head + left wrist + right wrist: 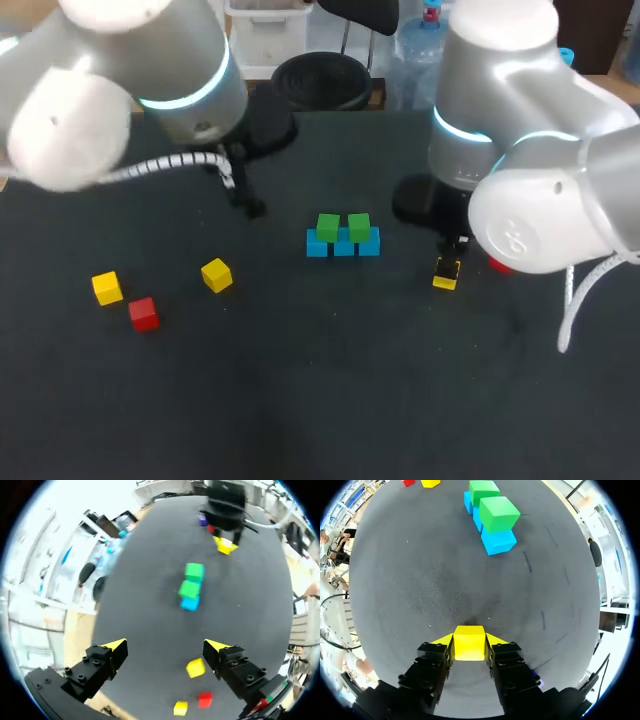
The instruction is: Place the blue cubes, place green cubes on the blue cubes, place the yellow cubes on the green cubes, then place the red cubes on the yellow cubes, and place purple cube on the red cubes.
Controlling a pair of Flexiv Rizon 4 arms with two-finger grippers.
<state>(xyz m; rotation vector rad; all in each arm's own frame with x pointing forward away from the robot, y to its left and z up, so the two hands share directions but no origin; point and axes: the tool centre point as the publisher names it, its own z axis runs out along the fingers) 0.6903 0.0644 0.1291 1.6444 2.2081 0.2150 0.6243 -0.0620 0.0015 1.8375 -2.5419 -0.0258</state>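
Yellow cube (469,645), plain bright faces, crisp edges, sits square between the fingers of the right gripper (469,638). Both yellow tips press flat on opposite sides of it. The fingers are closed on the cube and it fills the gap between them. Cannot tell whether its underside touches the black table (420,580).

From above, this gripper is over the right part of the table, apart from the cube row. Just beside it is a red cube (498,266), half hidden by the arm. A purple cube (202,521) shows only in the wrist views, next to that red one, behind the right gripper.

Ahead of the right gripper, mid-table: three blue cubes (343,243) in a straight row, with small gaps between them. Two green cubes (328,227) sit on top, side by side, set inward from the row's ends. Nothing rests on the greens.

Past the row, on the left part of the table, a loose yellow cube (216,274) lies alone. Further left, a second yellow cube (107,288) and a second red cube (144,313) lie just beside each other.

Left gripper (165,650) hangs above the table's far left part. Its fingers are spread wide with nothing between them. In its own view the loose yellow cube lies near one fingertip, ungripped.
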